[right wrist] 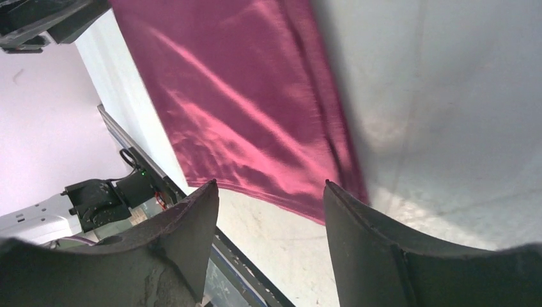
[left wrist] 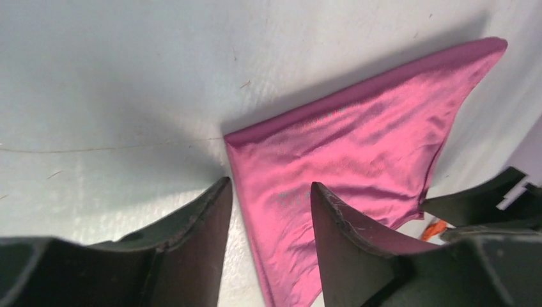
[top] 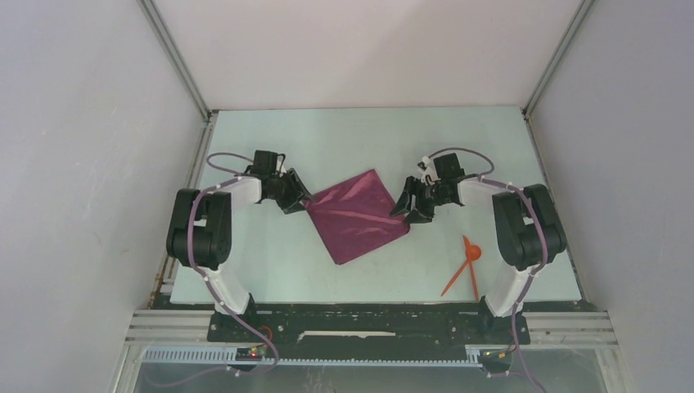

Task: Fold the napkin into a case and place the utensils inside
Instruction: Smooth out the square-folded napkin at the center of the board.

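Near right, we are seeing the utensils (top: 466, 264) lying together on the surface (top: 327, 139). Farther in, the folded napkin (top: 360, 214) is lying flat mid-surface. The left claw (top: 301, 201) and right claw (top: 407, 211) are hovering at its left and right corners, jaws apart, apparently gripping nothing.

The pale table (top: 270, 266) bears the folded napkin (top: 360, 217) and two utensils (top: 471, 252).

Looks like a robotics lab test cell: plain white panel walls (top: 82, 123) on aluminium framing rails (top: 178, 57) boxing in a pale green surface (top: 368, 139).
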`<state>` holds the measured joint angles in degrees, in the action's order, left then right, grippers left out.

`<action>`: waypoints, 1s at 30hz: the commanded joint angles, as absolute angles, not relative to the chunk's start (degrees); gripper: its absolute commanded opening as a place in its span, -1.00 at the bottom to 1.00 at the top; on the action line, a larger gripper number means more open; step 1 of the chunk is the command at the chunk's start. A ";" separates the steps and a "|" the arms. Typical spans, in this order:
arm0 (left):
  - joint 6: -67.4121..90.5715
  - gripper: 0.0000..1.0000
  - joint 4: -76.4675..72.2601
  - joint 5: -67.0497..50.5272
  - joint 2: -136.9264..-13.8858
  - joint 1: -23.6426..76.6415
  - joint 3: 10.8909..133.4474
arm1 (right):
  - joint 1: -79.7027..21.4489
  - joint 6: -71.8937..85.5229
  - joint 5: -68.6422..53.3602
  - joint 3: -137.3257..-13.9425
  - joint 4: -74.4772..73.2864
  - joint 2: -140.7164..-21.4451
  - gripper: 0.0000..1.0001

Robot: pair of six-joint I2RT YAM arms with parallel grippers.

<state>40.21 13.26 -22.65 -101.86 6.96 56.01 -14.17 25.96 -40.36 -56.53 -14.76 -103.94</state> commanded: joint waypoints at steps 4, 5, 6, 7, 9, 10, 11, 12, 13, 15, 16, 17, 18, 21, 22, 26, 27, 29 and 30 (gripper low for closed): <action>34.17 0.18 19.76 -21.37 -93.13 12.05 61.41 | -19.11 31.37 -39.03 -59.97 -7.95 -97.80 0.44; 34.57 0.18 19.73 -22.24 -92.43 13.18 61.37 | -19.30 32.36 -39.80 -61.05 -6.78 -98.98 0.45; 35.01 0.19 19.65 -23.19 -91.85 14.32 61.14 | -19.33 33.65 -40.97 -62.04 -5.36 -100.38 0.45; 35.49 0.18 19.42 -23.67 -91.08 15.50 60.64 | -19.40 34.89 -41.33 -62.89 -2.48 -101.83 0.45; 37.05 0.15 17.39 -24.75 -89.85 17.63 57.72 | -19.36 37.44 -41.64 -64.55 3.19 -104.59 0.46; 38.67 0.14 15.47 -25.71 -89.36 18.55 55.91 | -19.36 38.85 -41.55 -65.57 5.39 -106.37 0.46; 40.30 0.11 13.03 -27.05 -89.01 19.49 53.69 | -19.34 40.41 -41.83 -67.08 7.02 -108.33 0.46; 41.71 0.08 10.78 -28.63 -88.95 20.55 51.82 | -19.26 41.99 -42.87 -68.80 8.89 -110.35 0.45; 42.72 0.04 9.03 -29.95 -89.07 21.93 50.13 | -19.33 44.28 -43.55 -70.46 10.73 -112.99 0.45; 43.76 -0.04 6.73 -31.41 -89.43 24.30 47.56 | -19.61 47.21 -44.18 -73.14 13.91 -116.44 0.45; 44.05 -0.06 5.72 -31.79 -89.47 25.39 46.34 | -19.71 48.22 -44.88 -75.18 14.87 -118.20 0.44; 44.05 -0.09 5.14 -32.04 -89.43 26.40 45.45 | -19.71 49.02 -45.25 -76.44 15.39 -119.57 0.44; 43.82 -0.11 5.10 -31.83 -89.19 27.10 44.50 | -19.71 49.52 -45.38 -77.50 15.95 -120.93 0.44; 43.32 -0.13 4.94 -31.43 -87.10 27.63 41.11 | -19.60 49.86 -46.07 -80.16 16.43 -124.38 0.43; 42.86 -0.14 5.22 -31.09 -86.23 27.65 40.12 | -19.48 49.74 -46.10 -80.85 16.28 -125.23 0.43; 40.86 -0.13 6.87 -28.70 -85.65 27.60 36.74 | -18.09 49.79 -45.75 -81.47 16.97 -127.92 0.43; 40.75 -0.13 6.91 -28.74 -86.34 27.60 36.18 | -17.84 49.51 -45.60 -81.46 16.92 -128.47 0.43; 40.69 -0.14 6.87 -28.41 -87.08 27.60 35.37 | -17.32 49.08 -45.40 -81.58 16.67 -129.45 0.43; 40.65 -0.14 6.90 -27.94 -86.84 27.60 35.12 | -17.05 48.86 -45.61 -82.05 16.32 -129.91 0.43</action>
